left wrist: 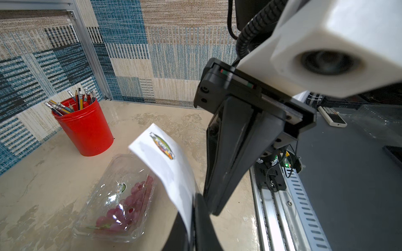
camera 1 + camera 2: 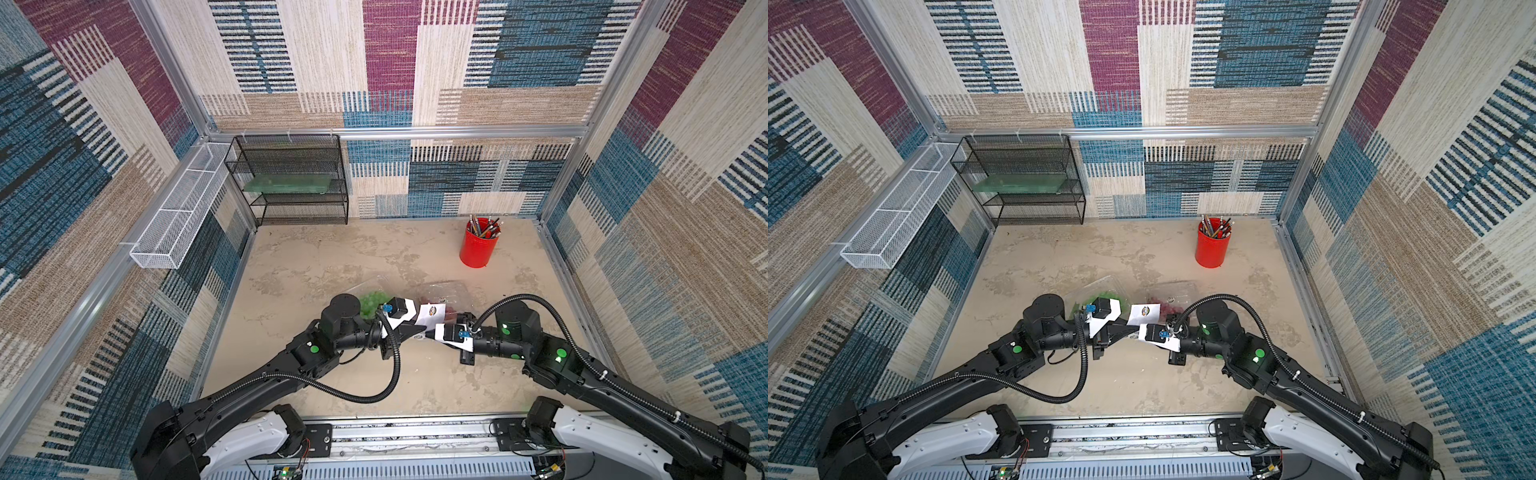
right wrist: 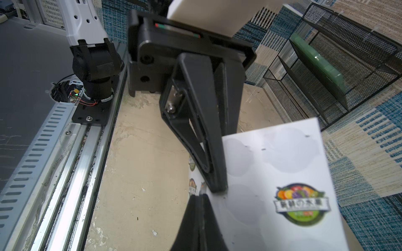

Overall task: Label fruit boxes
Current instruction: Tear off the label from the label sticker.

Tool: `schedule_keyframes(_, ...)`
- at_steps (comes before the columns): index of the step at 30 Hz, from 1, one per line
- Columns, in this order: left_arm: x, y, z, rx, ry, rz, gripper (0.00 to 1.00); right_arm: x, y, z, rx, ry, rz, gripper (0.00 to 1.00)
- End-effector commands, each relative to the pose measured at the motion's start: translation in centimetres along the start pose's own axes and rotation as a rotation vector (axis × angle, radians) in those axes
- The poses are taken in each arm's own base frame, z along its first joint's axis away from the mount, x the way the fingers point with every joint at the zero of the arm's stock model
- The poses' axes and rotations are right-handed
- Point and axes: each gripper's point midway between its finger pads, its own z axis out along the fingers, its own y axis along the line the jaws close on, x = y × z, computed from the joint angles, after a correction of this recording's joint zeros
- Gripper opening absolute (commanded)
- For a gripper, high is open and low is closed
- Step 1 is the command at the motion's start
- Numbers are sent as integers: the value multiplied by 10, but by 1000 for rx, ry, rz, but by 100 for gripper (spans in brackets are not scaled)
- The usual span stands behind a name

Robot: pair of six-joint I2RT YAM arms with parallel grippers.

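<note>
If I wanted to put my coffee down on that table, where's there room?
Bare table lies between the black mesh rack and the red pencil cup, and just before the front rail. The middle is crowded: green grape box, red grape box, and left claw and right claw both pinching the sticker sheet.

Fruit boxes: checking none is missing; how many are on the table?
2: green-grape box by the left arm, red-grape box by the right arm; arms partly hide both.
</note>
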Motion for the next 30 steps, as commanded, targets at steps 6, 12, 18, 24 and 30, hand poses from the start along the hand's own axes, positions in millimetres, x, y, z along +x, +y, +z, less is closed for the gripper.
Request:
schedule_keyframes(6,-15,6,0,-30,-53,-23,4,0,3,2,-13,-12,-10,0)
schedule_keyframes(12,-14,10,0,-49,-45,-23,3,0,7,1,-33,-17,-3,0)
schedule_keyframes(18,-11,11,2,-53,-31,-26,3,0,17,1,-85,-26,10,0)
schedule_keyframes(24,-5,15,5,-66,-9,-44,2,-2,26,-1,-137,-38,46,0)
schedule_keyframes(30,10,12,8,-44,36,-61,2,-8,14,-8,-89,-45,150,0)
